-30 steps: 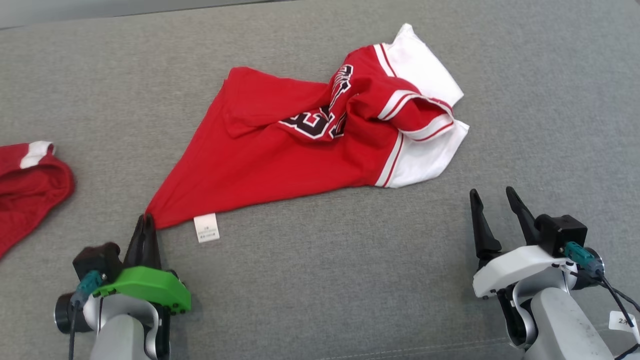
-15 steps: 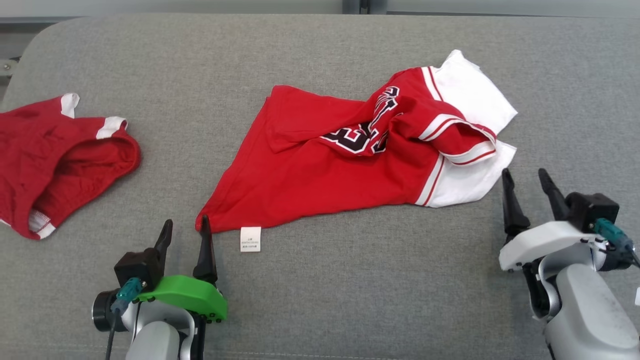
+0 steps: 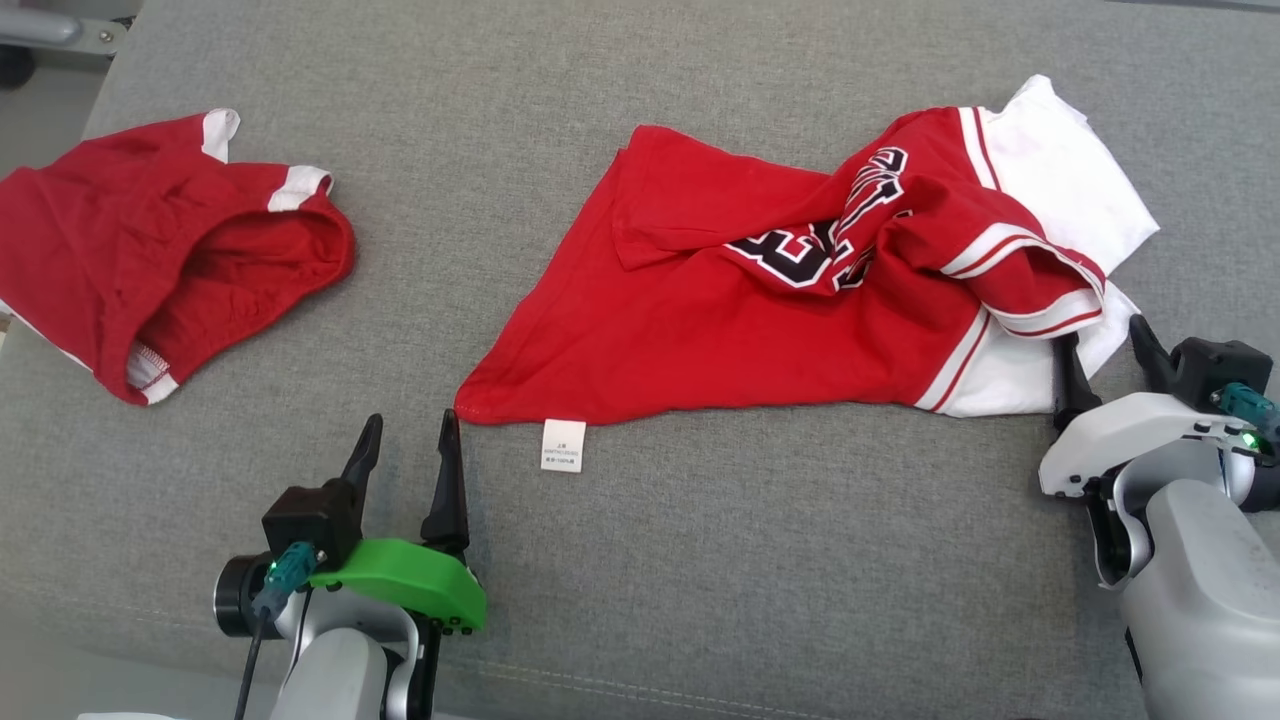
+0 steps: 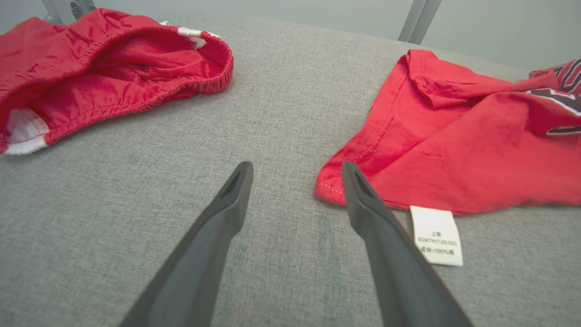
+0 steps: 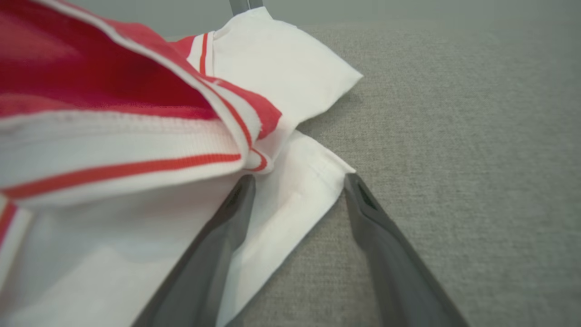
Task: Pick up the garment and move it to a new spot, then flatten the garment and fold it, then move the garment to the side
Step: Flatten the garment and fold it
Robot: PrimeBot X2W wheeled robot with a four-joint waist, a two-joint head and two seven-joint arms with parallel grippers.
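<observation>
The garment [image 3: 760, 320] is a red jersey with white sleeves and dark lettering, lying crumpled on the grey cushion. A white label [image 3: 563, 445] sticks out of its near hem. My left gripper [image 3: 408, 440] is open just left of the garment's near-left corner, holding nothing. In the left wrist view that gripper [image 4: 296, 169] has the red corner [image 4: 331, 190] beside its right finger. My right gripper [image 3: 1100, 335] is open at the near white sleeve. In the right wrist view its fingers [image 5: 299, 179] straddle the white sleeve's corner [image 5: 308, 181].
A second red piece of clothing [image 3: 150, 250] with white trim lies bunched at the far left, also in the left wrist view [image 4: 104, 68]. The grey cushion [image 3: 700, 560] stretches bare in front of me. Its left edge and a metal frame [image 3: 60, 30] lie beyond.
My left gripper opened and let go of the garment's near-left corner, which now lies on the cushion. My right gripper moved up to the white sleeve. The head camera has shifted.
</observation>
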